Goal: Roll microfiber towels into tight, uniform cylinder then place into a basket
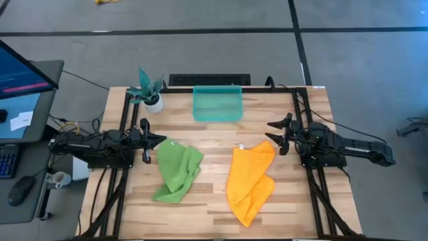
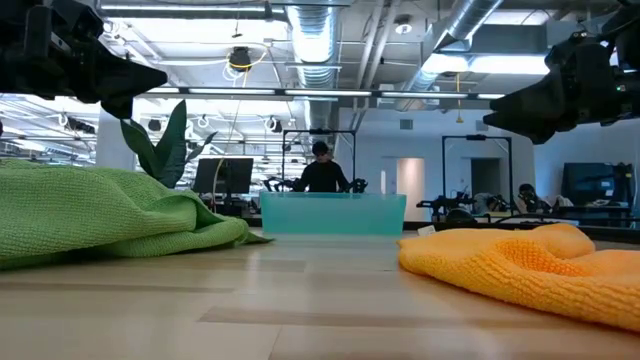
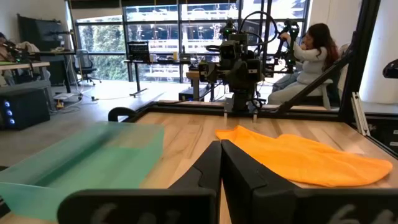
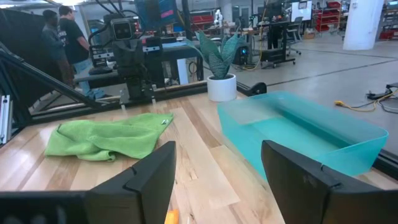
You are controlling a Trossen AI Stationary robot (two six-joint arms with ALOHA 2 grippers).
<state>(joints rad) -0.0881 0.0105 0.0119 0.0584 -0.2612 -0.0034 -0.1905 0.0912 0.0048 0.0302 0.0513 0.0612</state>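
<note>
The lime green towel lies crumpled on the table's left half; it also shows in the right wrist view. The orange-yellow towel lies crumpled on the right half, also in the left wrist view. The teal bin stands at the far middle. My left gripper is shut and empty, above the table just left of the green towel. My right gripper is open and empty, just right of the orange towel's far corner.
A small white pot with a teal plant stands at the far left corner. Bare wood lies between the two towels and along the near edge. People show in the room beyond the table.
</note>
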